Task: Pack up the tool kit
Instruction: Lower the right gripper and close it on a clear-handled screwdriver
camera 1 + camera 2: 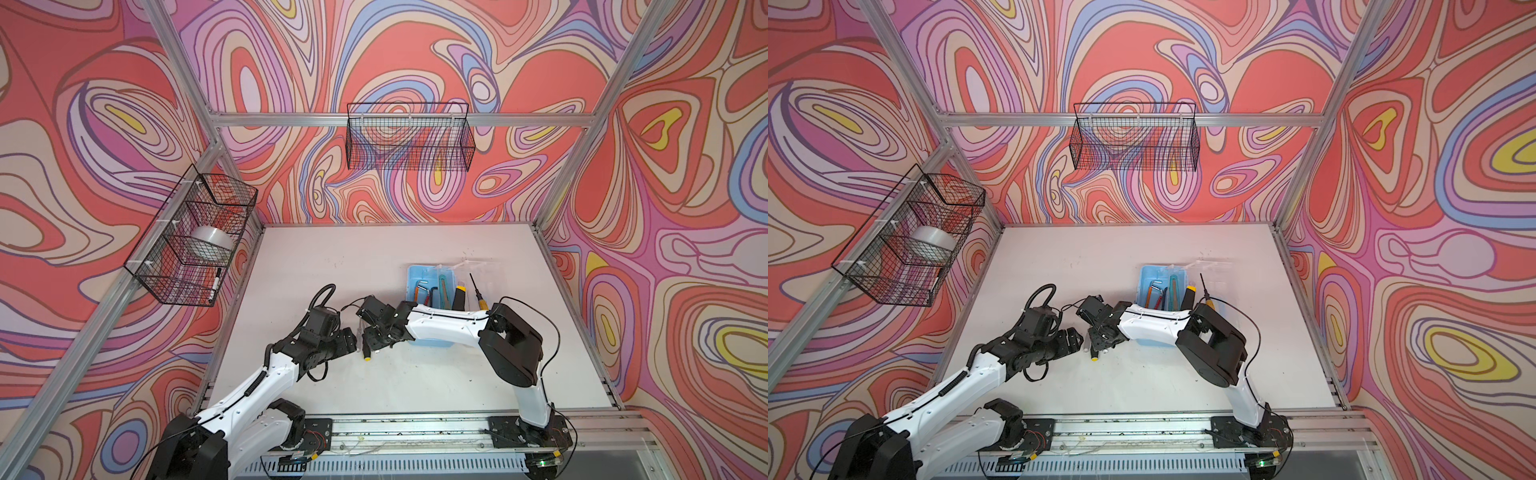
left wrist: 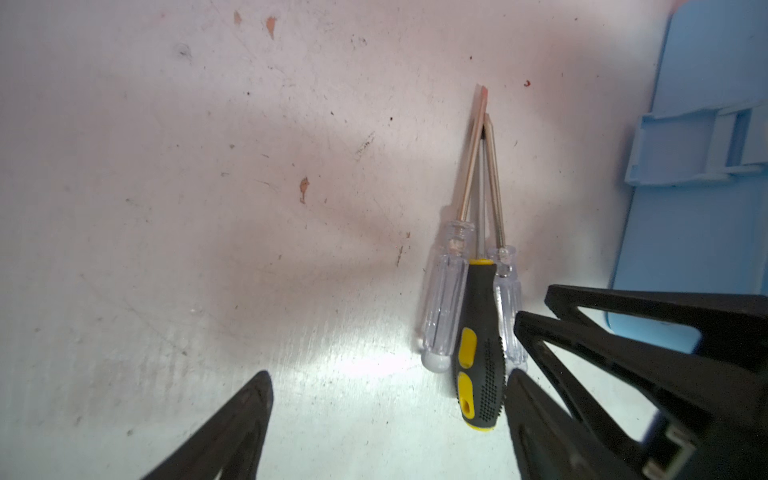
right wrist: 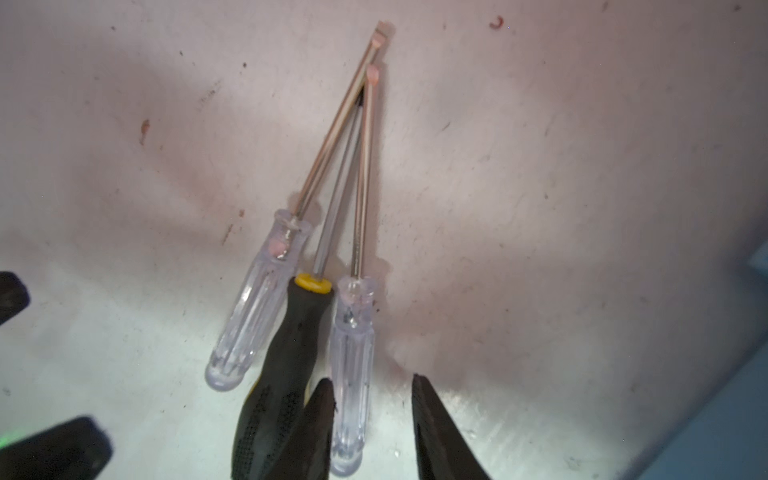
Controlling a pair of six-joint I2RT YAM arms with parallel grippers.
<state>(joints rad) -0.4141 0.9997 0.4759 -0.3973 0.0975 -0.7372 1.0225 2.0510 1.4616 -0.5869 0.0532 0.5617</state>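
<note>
The tool kit (image 1: pixel 419 277) is a light-blue case, open at the right of the table, with hex keys (image 1: pixel 424 291) and utility knives (image 1: pixel 446 293) inside; its clear lid (image 1: pixel 482 278) lies flat with a yellow-handled screwdriver (image 1: pixel 478 296) on it. Three screwdrivers lie together on the table left of the case: a black-and-yellow one (image 3: pixel 286 374) between two clear-handled ones (image 3: pixel 351 365) (image 3: pixel 249 316). My right gripper (image 3: pixel 374 415) straddles one clear handle, with a gap on one side. My left gripper (image 2: pixel 386 415) stands wide open, the black-and-yellow screwdriver (image 2: pixel 478 353) just inside one finger (image 2: pixel 536 415).
A black wire basket (image 1: pixel 409 137) hangs on the back wall. Another wire basket (image 1: pixel 195 237) on the left wall holds a white bowl and a marker (image 1: pixel 215 284). Both grippers nearly meet over the screwdrivers, close to the case's near-left corner (image 2: pixel 698 166).
</note>
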